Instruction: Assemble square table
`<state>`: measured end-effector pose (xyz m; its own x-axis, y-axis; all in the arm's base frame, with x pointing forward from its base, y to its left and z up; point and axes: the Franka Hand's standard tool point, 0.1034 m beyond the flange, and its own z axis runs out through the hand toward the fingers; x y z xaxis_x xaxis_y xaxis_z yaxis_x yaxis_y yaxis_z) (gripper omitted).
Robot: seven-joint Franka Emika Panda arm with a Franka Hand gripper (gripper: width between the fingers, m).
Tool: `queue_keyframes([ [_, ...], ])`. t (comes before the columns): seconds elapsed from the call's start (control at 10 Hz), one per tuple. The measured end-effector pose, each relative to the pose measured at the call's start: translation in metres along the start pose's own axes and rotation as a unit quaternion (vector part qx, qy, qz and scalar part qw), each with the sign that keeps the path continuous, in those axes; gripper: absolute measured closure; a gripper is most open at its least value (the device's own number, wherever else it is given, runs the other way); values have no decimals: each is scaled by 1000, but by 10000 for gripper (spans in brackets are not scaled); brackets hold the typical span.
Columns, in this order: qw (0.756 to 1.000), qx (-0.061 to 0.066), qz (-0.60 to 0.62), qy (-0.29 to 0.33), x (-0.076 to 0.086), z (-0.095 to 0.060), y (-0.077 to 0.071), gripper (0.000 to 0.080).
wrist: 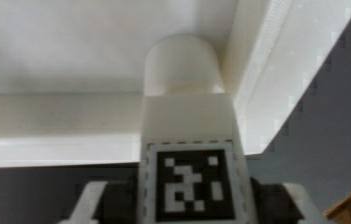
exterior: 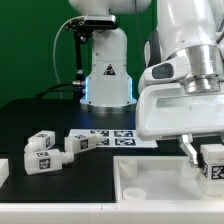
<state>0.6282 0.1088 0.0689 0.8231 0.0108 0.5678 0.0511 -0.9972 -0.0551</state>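
Note:
The square tabletop slab (exterior: 150, 190) lies white and flat at the front of the table; in the wrist view it fills the upper part, with its surface (wrist: 65, 40) and a raised edge meeting at a corner. My gripper (exterior: 203, 160) hangs over the slab's side at the exterior view's right. It is shut on a white leg (exterior: 213, 165). In the wrist view my gripper (wrist: 193, 203) clamps the leg's tagged end (wrist: 193, 180), and the leg's rounded end (wrist: 186, 65) points into the slab's corner. Three loose tagged legs (exterior: 42, 141), (exterior: 40, 160), (exterior: 80, 143) lie at the exterior view's left.
The marker board (exterior: 112, 135) lies flat behind the slab, in front of the robot base (exterior: 105, 80). A white L-shaped piece (exterior: 3, 168) shows at the exterior view's left edge. The table top is black.

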Motion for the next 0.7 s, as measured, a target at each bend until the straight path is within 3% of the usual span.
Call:
queue_keyframes([
  [0.1,1000,0,0,-1,-1,0,0,507],
  [0.2,1000,1,-2,-12,-1,1,-1,337],
  [0.3,999,7,-6,-53,7,-11,-5,195],
  [0.4,998,10,-7,-64,18,-18,-4,164],
  [0.7,984,19,0,-179,27,-13,-3,152],
])
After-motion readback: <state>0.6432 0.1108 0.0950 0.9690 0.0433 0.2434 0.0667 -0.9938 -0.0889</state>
